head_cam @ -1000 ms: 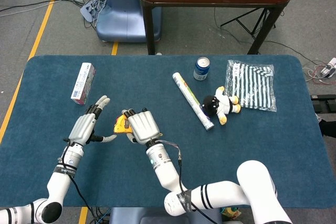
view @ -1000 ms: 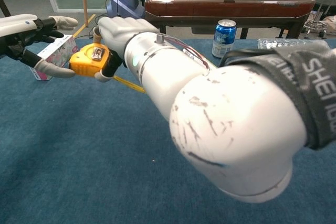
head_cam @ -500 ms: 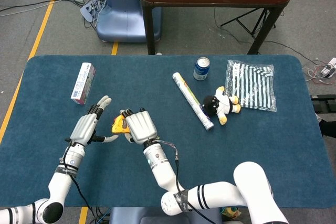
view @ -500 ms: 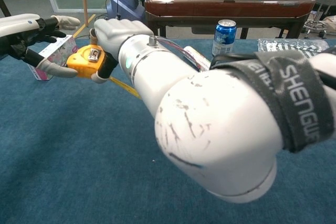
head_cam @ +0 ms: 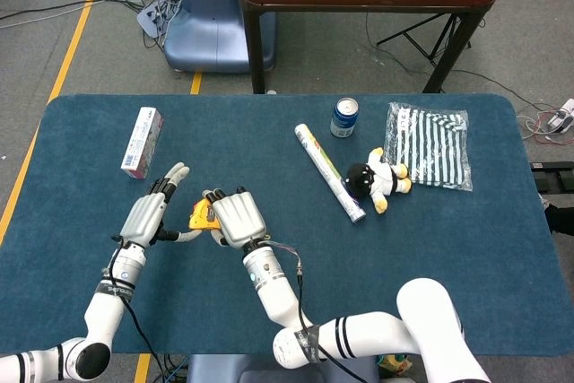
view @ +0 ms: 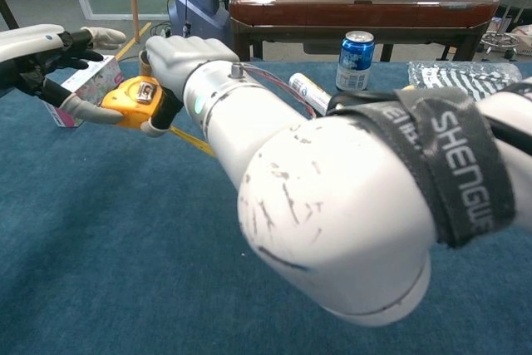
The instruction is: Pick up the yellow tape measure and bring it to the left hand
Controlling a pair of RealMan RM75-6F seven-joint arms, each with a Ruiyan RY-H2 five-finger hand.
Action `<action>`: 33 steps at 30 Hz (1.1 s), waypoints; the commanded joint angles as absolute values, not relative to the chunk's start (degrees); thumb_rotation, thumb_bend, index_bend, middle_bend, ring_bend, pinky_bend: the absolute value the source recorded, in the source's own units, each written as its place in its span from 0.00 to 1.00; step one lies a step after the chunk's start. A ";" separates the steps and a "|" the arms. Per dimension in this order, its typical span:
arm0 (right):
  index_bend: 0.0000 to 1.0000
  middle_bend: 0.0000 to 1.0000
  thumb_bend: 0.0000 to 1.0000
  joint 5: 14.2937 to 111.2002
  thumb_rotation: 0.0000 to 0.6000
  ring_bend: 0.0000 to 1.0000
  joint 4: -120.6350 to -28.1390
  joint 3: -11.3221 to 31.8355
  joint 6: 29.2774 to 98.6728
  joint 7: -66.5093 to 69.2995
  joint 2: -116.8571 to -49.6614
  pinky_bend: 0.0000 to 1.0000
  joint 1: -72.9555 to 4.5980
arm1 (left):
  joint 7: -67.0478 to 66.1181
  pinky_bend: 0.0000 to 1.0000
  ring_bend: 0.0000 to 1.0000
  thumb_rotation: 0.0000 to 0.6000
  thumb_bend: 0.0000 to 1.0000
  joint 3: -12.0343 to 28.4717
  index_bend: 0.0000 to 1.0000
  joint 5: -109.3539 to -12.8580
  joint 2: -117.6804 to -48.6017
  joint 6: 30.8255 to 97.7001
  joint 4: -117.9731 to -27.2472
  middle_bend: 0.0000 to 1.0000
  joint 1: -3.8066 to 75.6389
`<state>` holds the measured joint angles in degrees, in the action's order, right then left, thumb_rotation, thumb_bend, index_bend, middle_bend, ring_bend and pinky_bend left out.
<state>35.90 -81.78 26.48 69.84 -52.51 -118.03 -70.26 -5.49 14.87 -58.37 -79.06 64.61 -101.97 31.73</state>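
1. The right hand (view: pixel 170 60) grips the yellow tape measure (view: pixel 133 95) from its right side, its fingers curled around the case and holding it clear of the blue counter (view: pixel 125 230).
2. The tape measure sits between the two hands, at the left-centre of the counter. In the head view only a small yellow part (head_cam: pixel 200 213) shows beside the right hand (head_cam: pixel 235 218).
3. The left hand (head_cam: pixel 148 215) holds nothing; its fingers are spread and its palm faces the tape measure. In the chest view its thumb appears to touch or nearly touch the near end of the case; contact cannot be confirmed.
4. Handling, as a judgement: the case looks like a rigid, compact plastic shell, probably dense for its bulk because of the coiled blade inside. It should not deform under grip, but its smooth rounded flanks may slip.
5. A thin yellow strip trails below the case toward the counter, possibly an extended blade; it could snag or swing.
6. The best hold for the left hand would be across the broad flat sides, away from the silver metal part (view: pixel 146 87) on top.
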 commanded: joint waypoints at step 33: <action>0.64 0.63 0.65 35.54 1.00 0.53 -82.66 26.05 68.82 -52.26 -116.31 0.30 -68.87 | -6.34 0.00 0.00 1.00 0.17 14.77 0.22 -56.16 -77.60 65.32 -101.77 0.01 31.15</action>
